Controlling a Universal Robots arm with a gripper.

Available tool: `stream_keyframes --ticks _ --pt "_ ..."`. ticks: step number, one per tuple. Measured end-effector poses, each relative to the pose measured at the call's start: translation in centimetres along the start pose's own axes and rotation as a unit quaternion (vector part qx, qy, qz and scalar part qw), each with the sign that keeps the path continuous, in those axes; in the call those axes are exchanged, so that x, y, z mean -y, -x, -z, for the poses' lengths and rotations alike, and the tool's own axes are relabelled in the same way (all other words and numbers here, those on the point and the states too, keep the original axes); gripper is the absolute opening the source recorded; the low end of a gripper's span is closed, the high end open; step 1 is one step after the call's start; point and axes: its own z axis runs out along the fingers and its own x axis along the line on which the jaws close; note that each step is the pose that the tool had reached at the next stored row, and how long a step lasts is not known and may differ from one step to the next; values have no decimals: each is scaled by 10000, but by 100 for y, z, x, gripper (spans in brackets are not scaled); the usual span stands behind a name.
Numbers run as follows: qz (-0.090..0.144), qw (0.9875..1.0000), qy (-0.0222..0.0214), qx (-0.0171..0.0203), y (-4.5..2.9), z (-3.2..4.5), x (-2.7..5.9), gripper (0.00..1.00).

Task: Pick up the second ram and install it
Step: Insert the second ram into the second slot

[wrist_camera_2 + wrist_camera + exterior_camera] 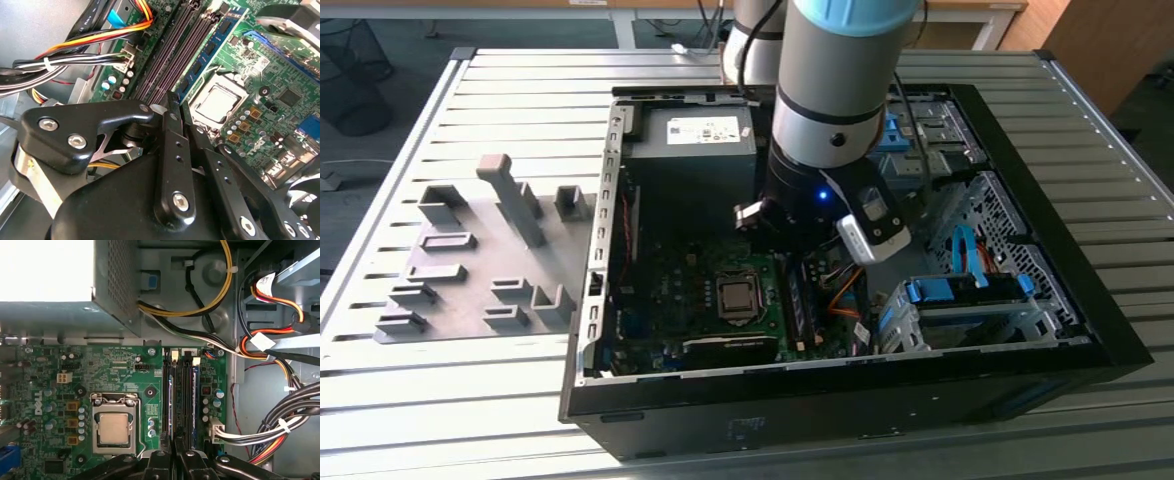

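Inside the open black computer case (1067, 300), the black hand (176, 107) hovers over the green motherboard's memory slots (182, 400), fingers nearly closed, apparently gripping something; one blue-labelled green memory stick (212, 45) looks seated.

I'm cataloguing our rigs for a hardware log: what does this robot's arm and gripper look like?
The silver-grey tubular robot arm has a pale blue joint cap, a black wrist section with a small blue light, and a white-and-grey camera module clipped alongside. The matte black metal gripper has chunky linkage arms, slim perforated fingers and silver screw heads.
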Motion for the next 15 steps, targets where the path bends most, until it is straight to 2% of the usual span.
stream_keyframes --ticks 2,9,15 --pt "-3 10000 0 0 8 -25 -1 14" --pt "-4 10000 0 0 10 -32 -1 14" --pt "-6 10000 7 0 29 -97 -2 14"
